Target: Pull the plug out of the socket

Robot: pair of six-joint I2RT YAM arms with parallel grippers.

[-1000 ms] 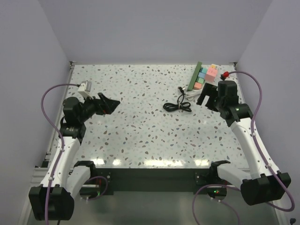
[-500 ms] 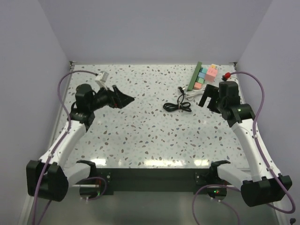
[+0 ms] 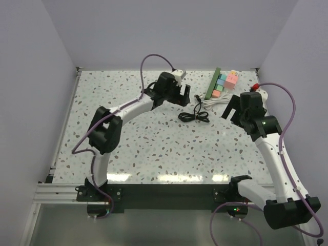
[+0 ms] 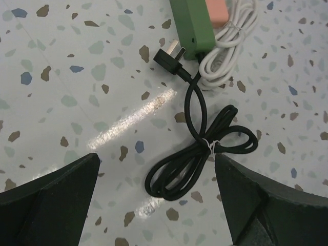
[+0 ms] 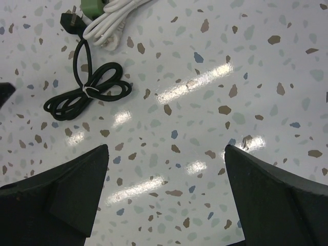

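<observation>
Our left gripper [image 4: 158, 169] and right gripper [image 5: 166, 154] gape, empty; if we tug the black plug [image 4: 215, 11], the unpinned socket [image 4: 188, 25] may slide.

White speckled table [image 3: 154, 148] (brown, grey and blue flecks), plain pale lilac back wall [image 3: 164, 31], matching left wall [image 3: 25, 102] and right wall [image 3: 307, 41] closing it in, bright glare streaks [image 3: 174, 177] along the table's near edge, grey metal rail [image 3: 51, 192] at the lower left corner

Overhead view from behind, both wrist views downward, sharing black cord [image 4: 207, 146]
</observation>
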